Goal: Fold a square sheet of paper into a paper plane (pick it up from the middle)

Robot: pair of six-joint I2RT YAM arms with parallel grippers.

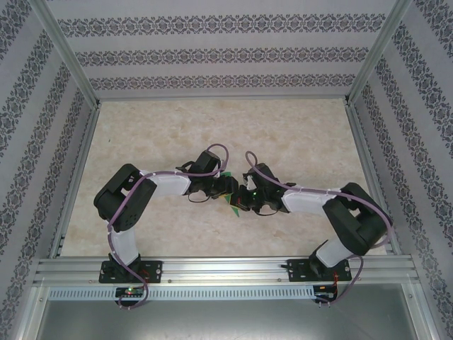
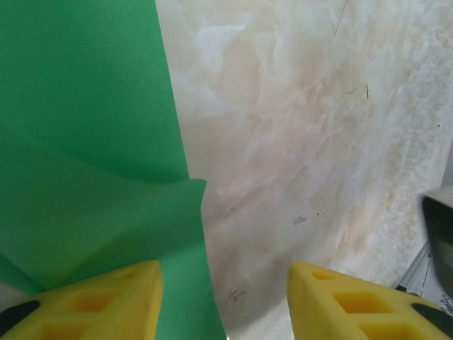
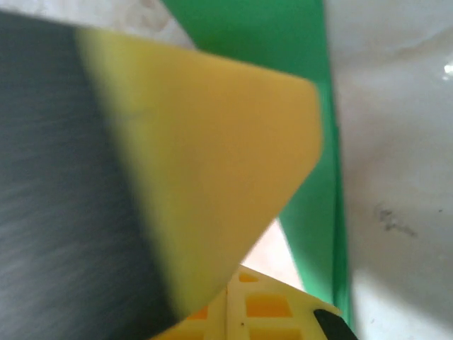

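A pale marbled table (image 1: 283, 134) sits inside patterned walls (image 1: 212, 49). The green paper (image 2: 85, 142) lies against one finger of the left gripper (image 2: 223, 273), whose jaws are half-open and empty. The right gripper (image 1: 242, 201) is closed tight.

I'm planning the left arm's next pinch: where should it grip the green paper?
Probably the straight edge of the green paper, coming from the table side: it runs between the open left fingers, beside a folded flap.
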